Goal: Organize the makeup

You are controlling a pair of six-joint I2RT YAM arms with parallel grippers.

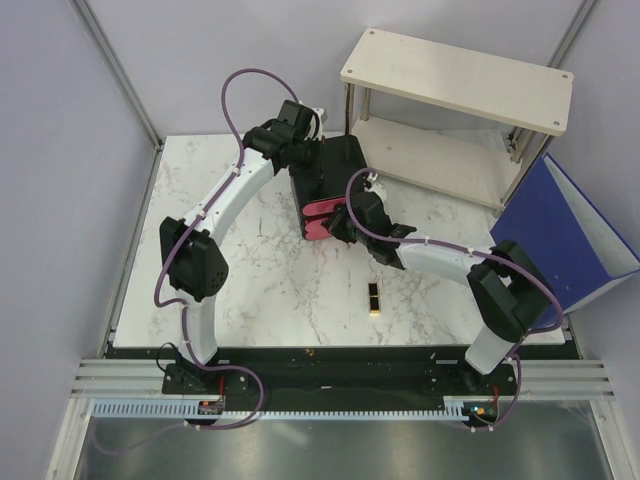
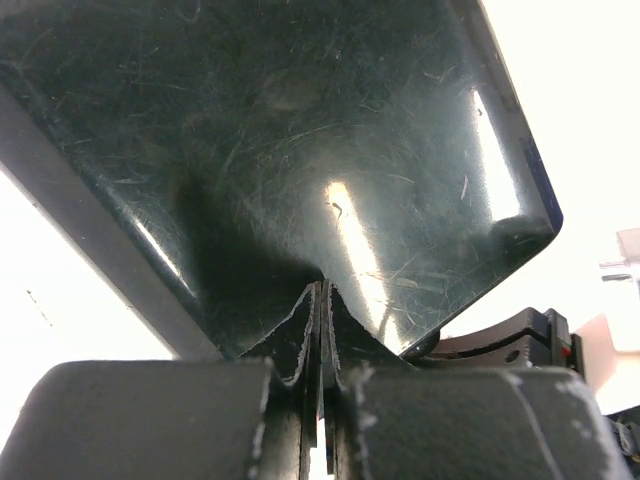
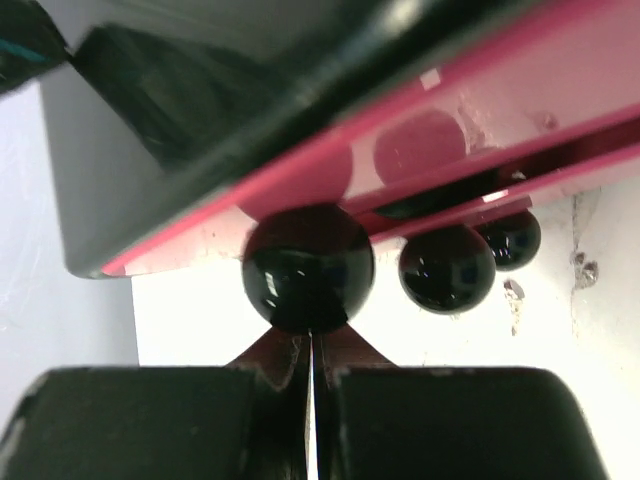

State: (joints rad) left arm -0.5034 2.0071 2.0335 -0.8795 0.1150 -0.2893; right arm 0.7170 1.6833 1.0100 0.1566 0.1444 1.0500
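Reaching to upper centre with left hand closed empty against glossy black plastic box, right hand closed empty at round black knob; hard to tell contact.

Lone lipstick on table (front-centre)

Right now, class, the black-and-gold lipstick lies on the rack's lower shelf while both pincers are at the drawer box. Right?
No. The lipstick lies on the marble table, not the rack; the top view shows it. The left pincer and right pincer are at the drawer box.
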